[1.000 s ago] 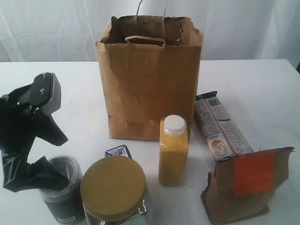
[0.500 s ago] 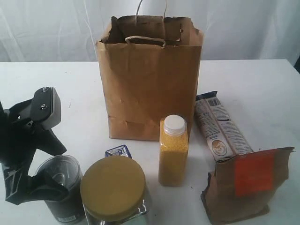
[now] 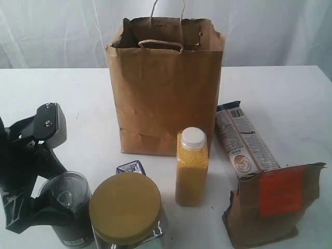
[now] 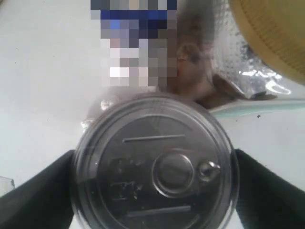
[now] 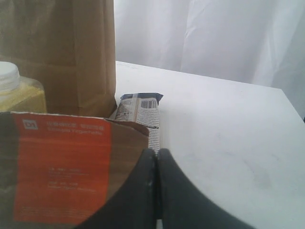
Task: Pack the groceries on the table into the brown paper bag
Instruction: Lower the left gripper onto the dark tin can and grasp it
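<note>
- The white desk (image 3: 280, 93) carries everything, and all the groceries are out on it.
- The brown paper bag (image 3: 166, 93) stands upright at the middle back, mouth open, handles sticking up. We can't see anything inside from here.
- The brown pouch with the orange label (image 3: 275, 202) stands at the front right, well clear of the bag.
- The tan-lidded glass jar (image 3: 125, 210) sits front and left of centre.
- The long blue-white packet (image 3: 244, 142) lies flat between the pouch and the bag's right corner.
- The white-capped bottle of yellow grains (image 3: 192, 166) stands upright just in front of the bag.
- The silver-topped can (image 3: 66, 207) stands at the front left, just beside the jar.
- The left gripper (image 4: 155, 191) straddles the can. Its fingers (image 4: 38, 195) are spread wide and sit right up against either side, but honestly we can't tell if it's actually squeezing.
- The right gripper (image 5: 156, 152) has its fingers pressed together on nothing, right next to the pouch's orange label.
- The small blue-white carton (image 3: 130, 167) peeks out behind the jar.
</note>
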Robot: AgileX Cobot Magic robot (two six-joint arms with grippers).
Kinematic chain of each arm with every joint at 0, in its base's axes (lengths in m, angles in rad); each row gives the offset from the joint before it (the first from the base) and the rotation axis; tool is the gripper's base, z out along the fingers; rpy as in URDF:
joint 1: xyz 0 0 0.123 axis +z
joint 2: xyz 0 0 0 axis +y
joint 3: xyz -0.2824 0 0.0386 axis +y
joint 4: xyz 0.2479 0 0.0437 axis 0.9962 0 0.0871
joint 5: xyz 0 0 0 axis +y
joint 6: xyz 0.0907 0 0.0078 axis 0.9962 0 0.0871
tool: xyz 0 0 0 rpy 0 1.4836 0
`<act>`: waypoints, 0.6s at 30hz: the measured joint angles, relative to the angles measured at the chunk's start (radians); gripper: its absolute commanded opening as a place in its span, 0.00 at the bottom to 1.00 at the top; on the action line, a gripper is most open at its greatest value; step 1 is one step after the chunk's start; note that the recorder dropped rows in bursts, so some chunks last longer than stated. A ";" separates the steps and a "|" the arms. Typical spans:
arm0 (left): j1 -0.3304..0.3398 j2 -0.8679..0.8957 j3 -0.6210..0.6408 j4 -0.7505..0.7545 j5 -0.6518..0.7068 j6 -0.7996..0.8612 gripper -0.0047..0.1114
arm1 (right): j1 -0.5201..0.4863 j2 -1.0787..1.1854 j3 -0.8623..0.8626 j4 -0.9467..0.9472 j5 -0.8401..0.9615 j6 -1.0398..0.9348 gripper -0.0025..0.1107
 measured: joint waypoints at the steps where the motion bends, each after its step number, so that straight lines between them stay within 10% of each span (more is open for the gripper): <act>1: 0.000 0.000 0.003 0.000 -0.001 0.000 0.58 | 0.000 0.000 0.000 0.000 0.000 0.000 0.02; 10: 0.000 -0.002 0.004 -0.006 -0.013 -0.053 0.07 | 0.000 0.000 0.000 0.000 0.000 0.000 0.02; 18: 0.000 -0.002 -0.010 0.002 0.007 -0.079 0.04 | 0.000 0.000 0.000 0.000 0.000 0.000 0.02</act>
